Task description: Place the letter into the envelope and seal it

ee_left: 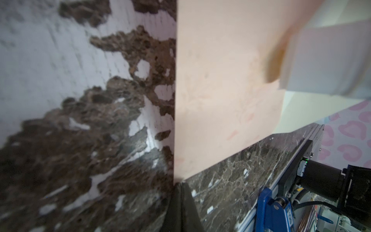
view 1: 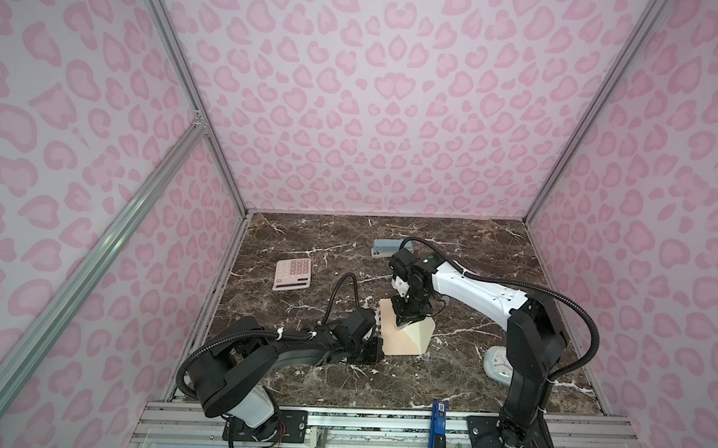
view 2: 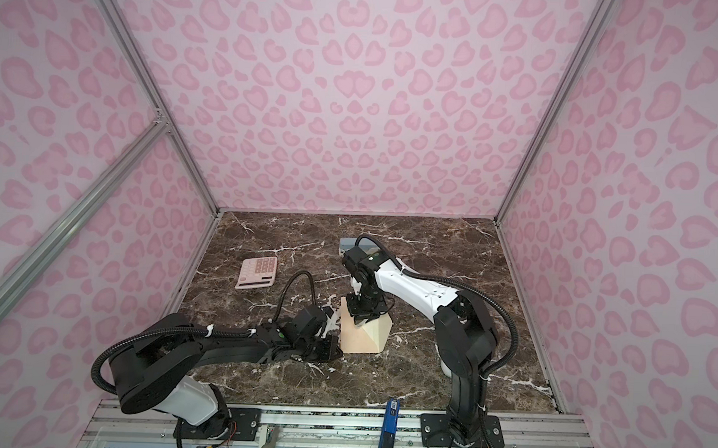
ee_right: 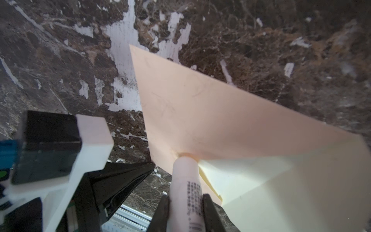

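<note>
**Glue pass on the open flap: slip and smear hazards**

The right hand (ee_right: pixel 185 198) pinches a glue stick (ee_right: pixel 185 176) between its two fingers. The stick's tip touches the envelope (ee_right: pixel 200 112) directly ahead of the hand, at the fold where the cream flap (ee_right: pixel 281 190) begins. The flap lies open, spread to one side of the stick. The envelope lies flat on the bench (view 1: pixel 472 259), under the right hand (view 1: pixel 403 318) in a top view.

The left hand (ee_left: pixel 180 187) is pressed together and holds the envelope's edge. Its tips meet one corner of the envelope (ee_left: pixel 220 90).

The letter shows in no view, so whether it is inside cannot be told.

Hazards, as judged:
- The envelope is restrained at one corner only. Drag from the stick can pivot or slide it away from the left hand.
- Heavy downward pressure can buckle or crease the paper at the fold.
- The stick is round. Side load can tilt it in the pinch and lay glue on the body or the bench instead of the flap.
- If the letter is not inside, sealing closes an empty envelope.
</note>
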`<state>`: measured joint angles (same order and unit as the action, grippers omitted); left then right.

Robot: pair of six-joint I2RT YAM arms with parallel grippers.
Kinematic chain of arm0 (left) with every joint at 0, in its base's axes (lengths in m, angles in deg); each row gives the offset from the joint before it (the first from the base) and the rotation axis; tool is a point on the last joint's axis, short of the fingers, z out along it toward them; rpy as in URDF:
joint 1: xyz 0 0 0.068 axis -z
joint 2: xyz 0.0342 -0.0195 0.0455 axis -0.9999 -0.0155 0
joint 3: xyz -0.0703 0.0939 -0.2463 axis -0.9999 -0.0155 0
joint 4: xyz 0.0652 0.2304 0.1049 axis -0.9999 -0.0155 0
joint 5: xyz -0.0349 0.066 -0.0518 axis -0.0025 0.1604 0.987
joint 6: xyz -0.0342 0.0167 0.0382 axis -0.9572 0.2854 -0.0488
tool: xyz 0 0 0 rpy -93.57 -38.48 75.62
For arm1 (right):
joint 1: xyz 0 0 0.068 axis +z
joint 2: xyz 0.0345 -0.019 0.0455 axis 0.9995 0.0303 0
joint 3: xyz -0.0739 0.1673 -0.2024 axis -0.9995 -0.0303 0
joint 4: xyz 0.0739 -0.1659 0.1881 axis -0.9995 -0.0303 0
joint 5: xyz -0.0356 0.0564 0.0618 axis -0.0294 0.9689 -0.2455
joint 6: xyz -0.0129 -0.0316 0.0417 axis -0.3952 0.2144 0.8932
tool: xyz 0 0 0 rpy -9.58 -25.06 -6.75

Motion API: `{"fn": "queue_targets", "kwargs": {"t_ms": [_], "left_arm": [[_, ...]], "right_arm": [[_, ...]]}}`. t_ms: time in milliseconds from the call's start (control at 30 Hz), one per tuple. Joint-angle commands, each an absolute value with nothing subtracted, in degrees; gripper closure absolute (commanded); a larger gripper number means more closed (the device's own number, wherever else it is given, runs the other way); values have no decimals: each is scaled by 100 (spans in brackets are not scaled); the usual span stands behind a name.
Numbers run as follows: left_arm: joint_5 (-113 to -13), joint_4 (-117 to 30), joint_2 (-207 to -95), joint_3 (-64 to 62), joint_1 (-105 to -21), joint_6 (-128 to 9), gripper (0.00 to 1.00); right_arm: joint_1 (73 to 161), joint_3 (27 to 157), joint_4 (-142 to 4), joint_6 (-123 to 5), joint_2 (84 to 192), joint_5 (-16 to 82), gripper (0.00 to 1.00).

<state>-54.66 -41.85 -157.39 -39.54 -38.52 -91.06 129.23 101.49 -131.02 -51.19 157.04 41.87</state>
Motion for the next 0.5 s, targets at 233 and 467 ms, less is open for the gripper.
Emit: {"fn": "queue_targets", "kwargs": {"t_ms": [233,467], "left_arm": [[-5447,-4297,-15696,-3937,-3855,-9096,96],[-5471,-4308,-15638,-3958,-3857,-9108,96]], "right_arm": [[12826,9888,-12909,-5112,15658,4629,100],[12792,9792,-12832,-5112,15693,4752,100]]}}
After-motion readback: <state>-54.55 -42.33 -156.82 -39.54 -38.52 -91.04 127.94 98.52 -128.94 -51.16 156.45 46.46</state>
